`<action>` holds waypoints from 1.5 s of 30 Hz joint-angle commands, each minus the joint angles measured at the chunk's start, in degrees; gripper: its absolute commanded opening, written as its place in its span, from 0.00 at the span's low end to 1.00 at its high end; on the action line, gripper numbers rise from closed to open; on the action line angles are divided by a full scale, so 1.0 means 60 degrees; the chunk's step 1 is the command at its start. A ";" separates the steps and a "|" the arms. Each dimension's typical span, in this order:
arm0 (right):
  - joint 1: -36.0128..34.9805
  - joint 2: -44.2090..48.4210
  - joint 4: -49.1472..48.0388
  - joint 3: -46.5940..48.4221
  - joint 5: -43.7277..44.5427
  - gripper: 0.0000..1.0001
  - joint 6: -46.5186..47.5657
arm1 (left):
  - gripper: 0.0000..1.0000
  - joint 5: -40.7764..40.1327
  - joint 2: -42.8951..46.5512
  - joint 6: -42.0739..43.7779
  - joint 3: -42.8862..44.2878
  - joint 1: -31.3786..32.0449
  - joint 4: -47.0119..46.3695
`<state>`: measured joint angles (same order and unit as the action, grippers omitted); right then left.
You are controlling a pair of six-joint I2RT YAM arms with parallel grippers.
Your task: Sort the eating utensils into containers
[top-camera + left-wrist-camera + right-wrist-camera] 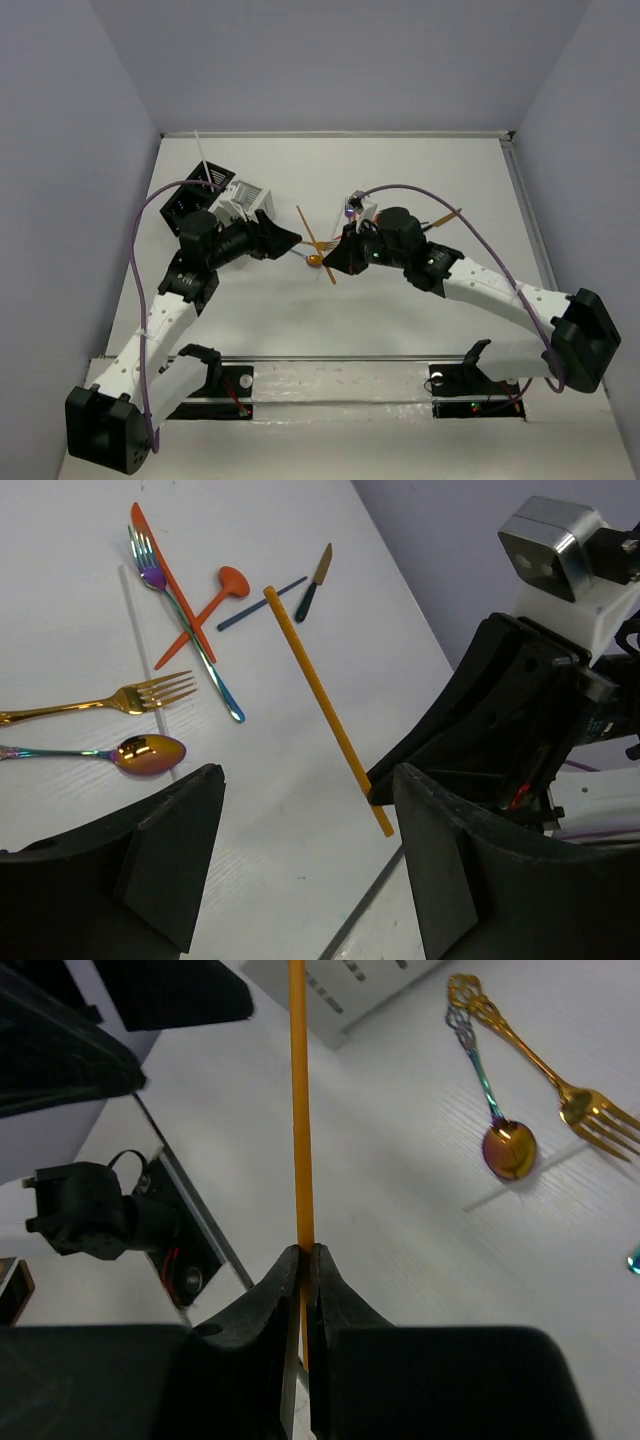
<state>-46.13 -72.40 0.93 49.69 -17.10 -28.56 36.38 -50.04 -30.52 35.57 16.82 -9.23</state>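
Note:
My right gripper is shut on a long orange-yellow stick and holds it above the table. My left gripper is open and empty, its jaws pointing at the stick's upper part, not touching it. On the table lie a gold fork, an iridescent spoon, an iridescent fork, an orange-red knife, an orange-red spoon, a blue stick and a dark green knife. The black caddy and the white caddy stand at the back left.
A thin white stick stands up from the black caddy. Another white stick lies flat among the utensils. The dark green knife's gold-orange blade shows behind the right arm. A metal rail runs along the near edge.

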 commanded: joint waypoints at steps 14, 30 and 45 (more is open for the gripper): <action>-0.1598 -0.1366 -0.2953 0.1196 -0.0153 0.07 -0.0368 | 0.28 -0.0599 0.0591 0.0062 -0.0055 -0.0064 -0.0570; -0.1599 0.0578 -0.2339 -0.0136 0.1075 0.72 0.0013 | 0.06 -0.2868 0.0651 0.0795 0.0955 -0.0239 0.0659; -0.1599 0.2911 -0.1444 -0.2730 0.3407 0.70 0.0131 | 0.06 -0.7321 -0.2143 0.1351 0.4513 -0.2217 0.0221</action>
<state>-55.22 -57.14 -7.64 34.00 0.12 -28.29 1.61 -58.13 -24.58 56.60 5.82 -3.25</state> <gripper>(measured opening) 0.705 0.136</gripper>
